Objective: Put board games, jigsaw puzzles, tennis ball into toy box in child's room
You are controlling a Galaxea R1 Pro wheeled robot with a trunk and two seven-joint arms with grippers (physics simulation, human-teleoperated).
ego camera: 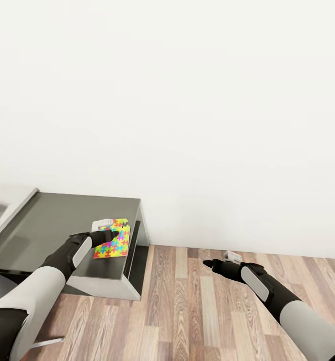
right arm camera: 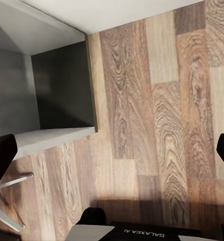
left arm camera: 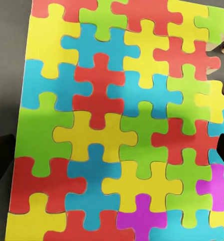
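Note:
A jigsaw puzzle (ego camera: 112, 241), a thin square of bright interlocking patches, lies flat near the right end of a low dark grey desk (ego camera: 52, 225). My left gripper (ego camera: 117, 232) hovers just over its middle. In the left wrist view the puzzle (left arm camera: 117, 120) spreads under the gripper (left arm camera: 112, 160), whose dark fingertips (left arm camera: 1, 165) stand wide apart at either side, open and empty. My right gripper (ego camera: 206, 262) hangs open over the wood floor, right of the desk. The right wrist view has it (right arm camera: 112, 155) with nothing between its fingers.
A small white part of my left gripper shows by the puzzle's far edge. A pale grey surface (ego camera: 12, 210) adjoins the desk on the left. A small white part of my right gripper shows against the plank floor (ego camera: 187, 311) by the white wall.

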